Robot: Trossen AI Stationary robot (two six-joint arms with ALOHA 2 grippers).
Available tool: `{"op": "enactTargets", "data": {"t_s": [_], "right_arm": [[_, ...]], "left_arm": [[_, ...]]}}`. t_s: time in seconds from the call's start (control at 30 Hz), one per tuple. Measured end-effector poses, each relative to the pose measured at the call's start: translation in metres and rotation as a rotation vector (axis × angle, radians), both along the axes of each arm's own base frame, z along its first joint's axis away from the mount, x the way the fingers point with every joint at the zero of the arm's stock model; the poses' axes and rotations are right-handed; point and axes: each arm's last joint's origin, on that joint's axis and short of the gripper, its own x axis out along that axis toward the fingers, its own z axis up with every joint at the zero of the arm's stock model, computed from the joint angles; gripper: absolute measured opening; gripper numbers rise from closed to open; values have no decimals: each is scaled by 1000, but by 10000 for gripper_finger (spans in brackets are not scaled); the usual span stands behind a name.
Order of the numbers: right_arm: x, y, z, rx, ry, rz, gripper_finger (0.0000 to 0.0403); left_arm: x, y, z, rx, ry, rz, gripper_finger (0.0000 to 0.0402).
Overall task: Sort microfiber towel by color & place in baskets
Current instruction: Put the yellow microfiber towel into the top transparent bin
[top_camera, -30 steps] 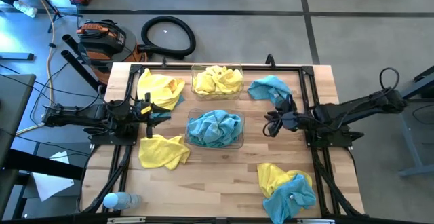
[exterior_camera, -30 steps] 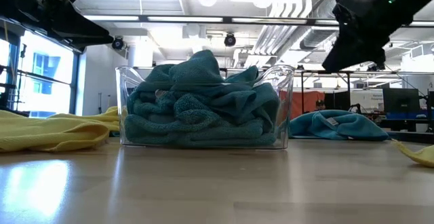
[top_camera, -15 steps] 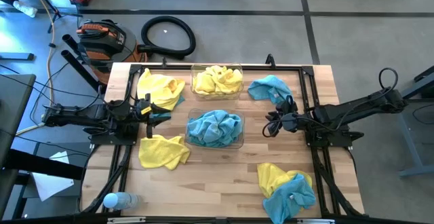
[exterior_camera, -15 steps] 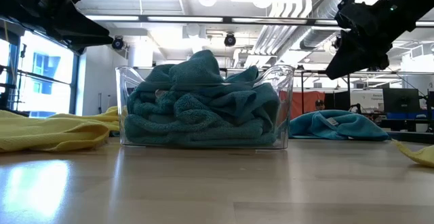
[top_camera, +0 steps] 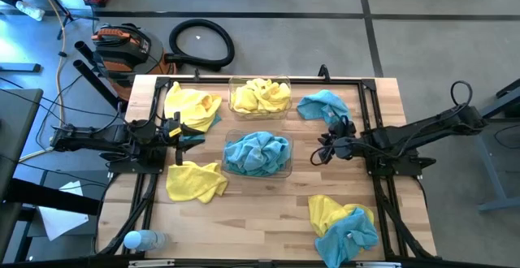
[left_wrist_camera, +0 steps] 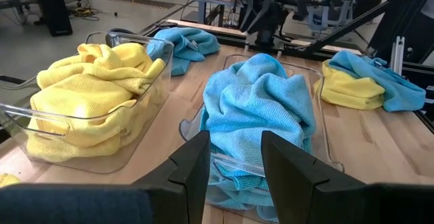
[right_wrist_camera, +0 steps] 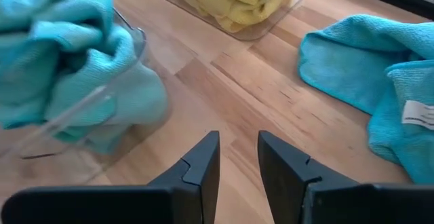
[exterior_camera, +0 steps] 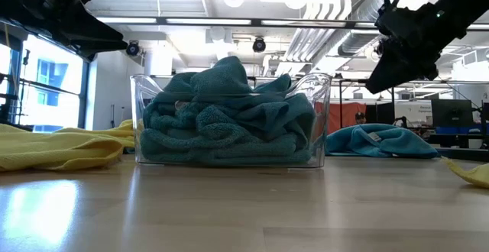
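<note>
A pale wood worktop (top_camera: 268,203) stands on grey floor beside a black hose (top_camera: 201,42). Only the low view shows ceiling lights. Both the left hand (left_wrist_camera: 230,166) and the right hand (right_wrist_camera: 237,157) are open, empty.

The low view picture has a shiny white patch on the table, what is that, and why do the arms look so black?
In the low view, the bright patch on the table is glare from the window at the left; the arms look black because the ceiling lights shine behind them. In the right wrist view, the bin of blue towels close by looks blurry.
</note>
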Motion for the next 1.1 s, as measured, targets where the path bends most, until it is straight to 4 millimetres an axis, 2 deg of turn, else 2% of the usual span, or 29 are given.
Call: {"op": "enactTargets", "data": {"t_s": [0.27,0.63,0.8,0.97,1.1], "right_arm": [[10,14,-17,-90,36,-61,94],[18,40,-44,-12,98,-37,94],[19,48,-47,-23,108,17,94],[20,45,-46,-32,99,16,94],[22,42,-45,-59,115,35,94]], "left_arm": [[0,0,0,0,0,0,122],[0,0,0,0,0,0,122],[0,0,0,-3,-3,1,122],[2,0,7,-61,-91,19,122],[3,6,17,-63,-197,218,122]]}}
